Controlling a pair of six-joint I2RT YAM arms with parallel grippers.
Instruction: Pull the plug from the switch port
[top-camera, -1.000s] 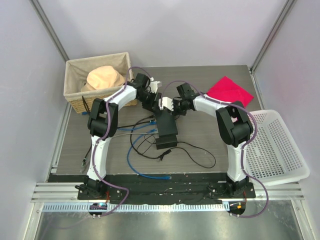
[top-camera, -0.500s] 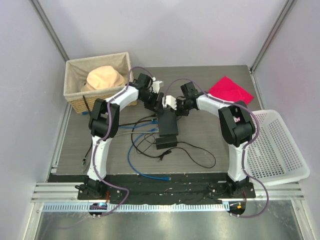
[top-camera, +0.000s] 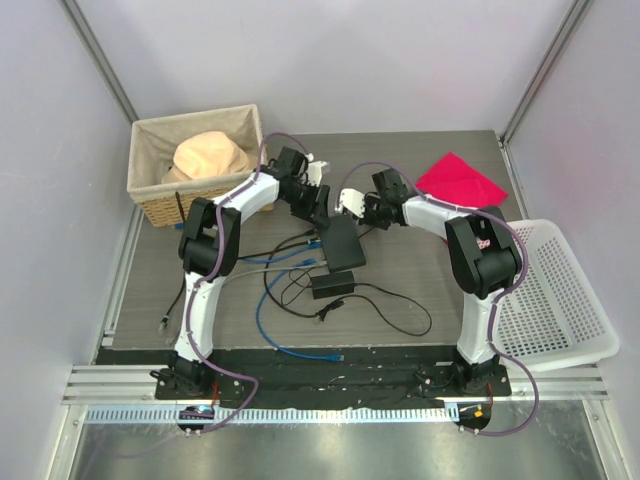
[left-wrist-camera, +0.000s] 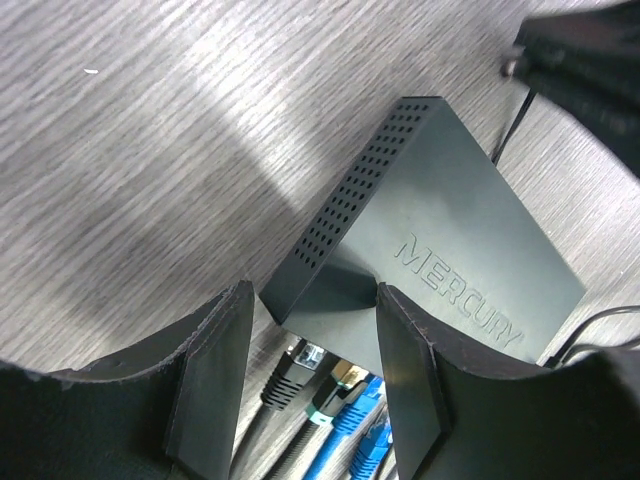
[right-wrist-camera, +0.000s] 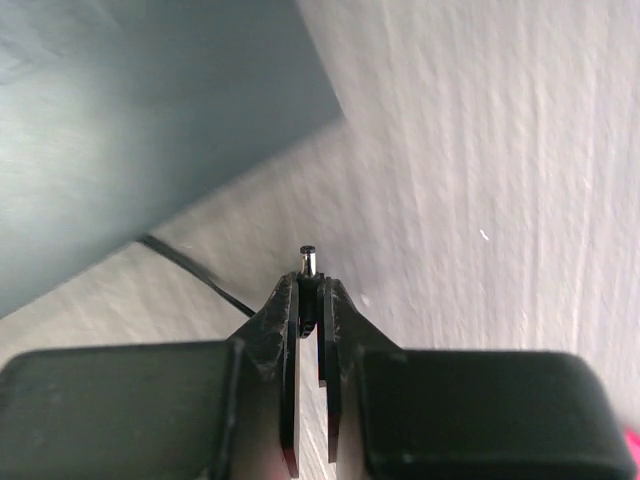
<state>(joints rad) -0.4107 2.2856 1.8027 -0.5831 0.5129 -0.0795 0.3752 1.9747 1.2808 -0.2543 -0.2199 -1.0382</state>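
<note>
The switch (top-camera: 341, 240) is a flat black box marked MERCURY (left-wrist-camera: 450, 240), lying slanted on the table. My left gripper (top-camera: 318, 207) is part open around its far corner, a finger (left-wrist-camera: 210, 380) on either side of that corner. Black and blue network plugs (left-wrist-camera: 300, 365) sit in the sockets below that corner. My right gripper (top-camera: 350, 206) is shut on the plug (right-wrist-camera: 309, 262), a small black barrel plug with a metal tip. The plug is free in the air, clear of the switch edge (right-wrist-camera: 150, 100). Its thin black cord (right-wrist-camera: 190, 265) trails left.
A wicker basket (top-camera: 150, 195) with a beige hat (top-camera: 210, 155) stands at the back left. A red cloth (top-camera: 460, 180) lies back right, a white plastic basket (top-camera: 555, 300) at the right edge. A black adapter brick (top-camera: 332, 284) and loose blue cables (top-camera: 265, 315) lie nearer the arms.
My right gripper has drawn back to the right with the plug, away from the switch. The switch has swung from straight to slanted at my left gripper.
</note>
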